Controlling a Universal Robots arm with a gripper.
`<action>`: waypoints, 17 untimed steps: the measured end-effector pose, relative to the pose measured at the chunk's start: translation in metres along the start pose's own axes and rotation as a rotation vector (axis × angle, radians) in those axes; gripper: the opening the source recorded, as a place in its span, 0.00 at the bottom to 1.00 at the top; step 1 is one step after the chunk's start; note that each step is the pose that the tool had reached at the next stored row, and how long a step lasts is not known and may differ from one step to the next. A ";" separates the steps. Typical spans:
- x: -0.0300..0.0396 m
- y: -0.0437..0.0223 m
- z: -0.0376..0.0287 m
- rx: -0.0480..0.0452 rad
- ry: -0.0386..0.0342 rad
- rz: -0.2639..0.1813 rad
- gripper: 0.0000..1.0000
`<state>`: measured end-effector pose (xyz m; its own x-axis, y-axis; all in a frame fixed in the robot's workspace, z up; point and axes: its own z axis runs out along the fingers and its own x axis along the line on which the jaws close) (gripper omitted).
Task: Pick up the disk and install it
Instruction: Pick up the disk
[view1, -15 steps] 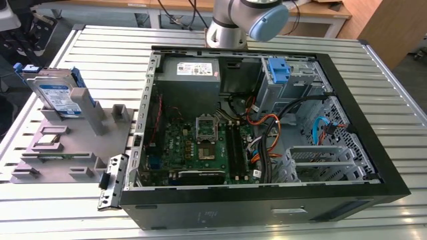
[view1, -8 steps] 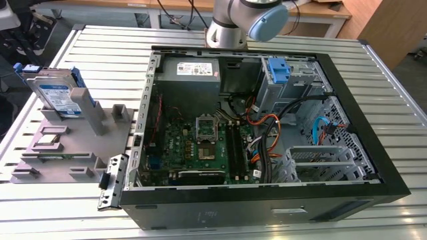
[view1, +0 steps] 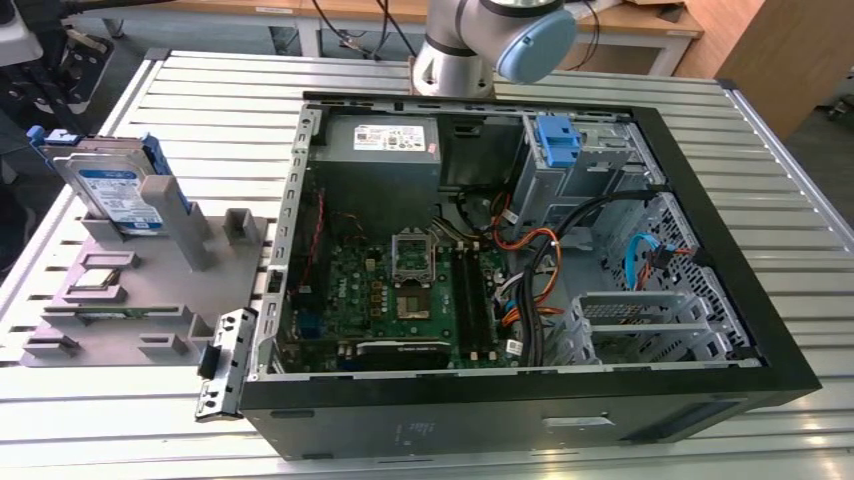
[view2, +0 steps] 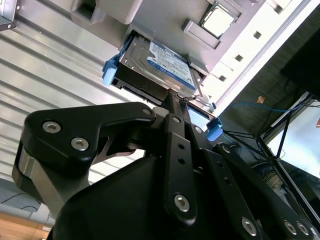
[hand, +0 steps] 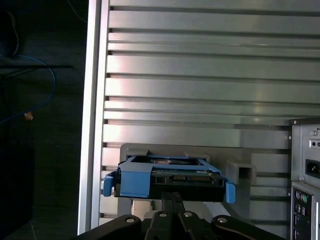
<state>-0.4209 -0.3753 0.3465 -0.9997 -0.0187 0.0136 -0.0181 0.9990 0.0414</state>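
Observation:
The disk (view1: 114, 190) is a silver drive with a blue-and-white label in a blue bracket. It stands on edge in a slot of the grey fixture (view1: 134, 300) at the exterior view's left. In the first wrist view the disk (hand: 167, 180) lies just past my gripper (hand: 173, 196), whose black fingers meet with nothing between them. In the second wrist view my gripper (view2: 172, 97) points at the edge of the disk (view2: 165, 62). I cannot tell whether the fingertips touch it.
An open computer case (view1: 534, 250) lies on the slatted metal table (view1: 214, 90), right of the fixture. Inside it are a grey power supply (view1: 394, 137), a bare blue bracket (view1: 557, 140) in the drive bay, a motherboard and loose cables. The arm's base stands behind the case.

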 end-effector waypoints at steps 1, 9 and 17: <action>0.0000 0.0000 0.0000 0.0000 0.0000 0.000 0.11; 0.0000 0.0000 0.0001 0.0001 0.0004 -0.013 0.11; 0.0000 0.0000 0.0001 0.0014 0.0045 -0.110 0.11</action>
<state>-0.4209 -0.3753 0.3464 -0.9916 -0.1285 0.0136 -0.1278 0.9909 0.0414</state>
